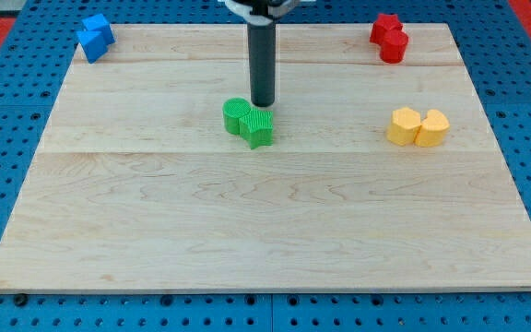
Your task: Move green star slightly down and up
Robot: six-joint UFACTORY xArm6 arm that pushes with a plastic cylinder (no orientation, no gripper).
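Note:
Two green blocks touch each other near the board's middle top. The right one is the green star (259,128); the left one is a round green block (236,114). My tip (262,104) stands just above the green star, at its top edge, touching or nearly touching it. The dark rod rises straight up out of the view's top.
Two blue blocks (94,37) sit together at the top left corner. Two red blocks (390,38) sit at the top right. Two yellow blocks (418,127) sit at the right. The wooden board (265,231) lies on a blue pegboard.

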